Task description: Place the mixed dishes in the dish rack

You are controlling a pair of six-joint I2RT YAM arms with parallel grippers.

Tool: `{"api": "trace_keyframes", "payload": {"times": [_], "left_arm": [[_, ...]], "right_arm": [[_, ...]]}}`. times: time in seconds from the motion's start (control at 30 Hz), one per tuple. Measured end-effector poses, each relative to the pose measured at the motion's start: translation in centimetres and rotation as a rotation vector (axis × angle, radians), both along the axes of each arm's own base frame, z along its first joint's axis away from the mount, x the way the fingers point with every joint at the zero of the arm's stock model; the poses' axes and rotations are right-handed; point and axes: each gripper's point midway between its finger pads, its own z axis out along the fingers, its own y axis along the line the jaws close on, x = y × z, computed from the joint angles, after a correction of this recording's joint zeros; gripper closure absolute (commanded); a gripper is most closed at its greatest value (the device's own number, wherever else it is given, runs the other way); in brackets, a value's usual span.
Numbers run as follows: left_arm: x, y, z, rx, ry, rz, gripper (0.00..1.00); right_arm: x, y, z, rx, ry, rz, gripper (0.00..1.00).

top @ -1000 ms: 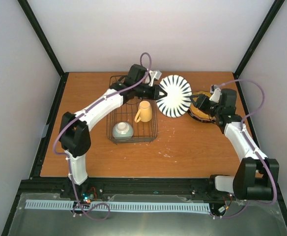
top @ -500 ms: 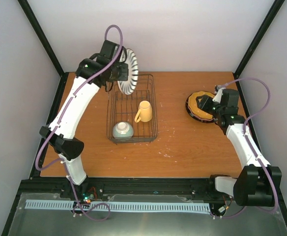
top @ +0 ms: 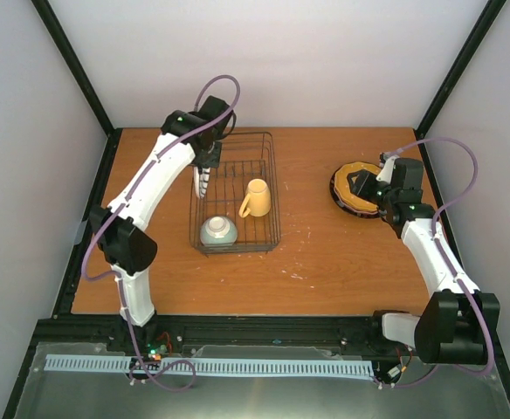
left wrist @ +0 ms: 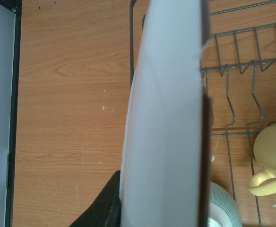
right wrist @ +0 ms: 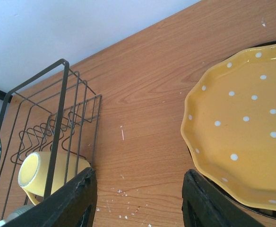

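My left gripper (top: 204,168) is shut on the white plate with black stripes (top: 203,183) and holds it upright, edge-on, at the left side of the dark wire dish rack (top: 271,188). In the left wrist view the plate's white back (left wrist: 164,118) fills the middle, with one black finger (left wrist: 102,203) beside it. I cannot tell whether the plate rests on the wires. The yellow mug (top: 255,198) and pale bowl (top: 217,231) sit in the rack. My right gripper (top: 366,185) is open and empty beside the orange-yellow scalloped plate (right wrist: 242,123), which tops a dark-rimmed plate (top: 342,199). The pink plate is hidden.
The rack (right wrist: 57,113) stands left of centre on the wooden table (top: 325,253); the plate stack lies at the far right. Black frame posts run along the table's side edges. White scuffs mark the wood between rack and stack.
My left arm has carried the striped plate from beside the right-hand stack up and over to the rack, then lowered it edge-on at the rack's left side. The right gripper has drawn back slightly.
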Motion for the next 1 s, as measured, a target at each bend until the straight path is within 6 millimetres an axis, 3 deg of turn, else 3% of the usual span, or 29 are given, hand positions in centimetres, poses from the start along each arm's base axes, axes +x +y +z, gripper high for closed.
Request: {"api": "trace_keyframes", "payload": {"times": [0.3,0.57,0.87,1.0], "left_arm": [[0.5,0.3,-0.9,0.029,0.006,0.025,0.99],[1.6,-0.5,-3.1,0.035,0.039,0.023,0.99],[2.3,-1.0,-3.8,0.022,0.028,0.021,0.99],[2.3,-1.0,-5.0,0.032,0.051,0.020,0.99]], "right_arm": [[0.0,0.0,0.0,-0.012,-0.006,0.008,0.51],[0.1,0.0,-0.1,-0.019,-0.006,0.012,0.51],[0.2,0.0,-0.7,-0.029,0.007,0.019,0.52],[0.3,0.0,-1.1,-0.032,0.016,0.021,0.52]]}}
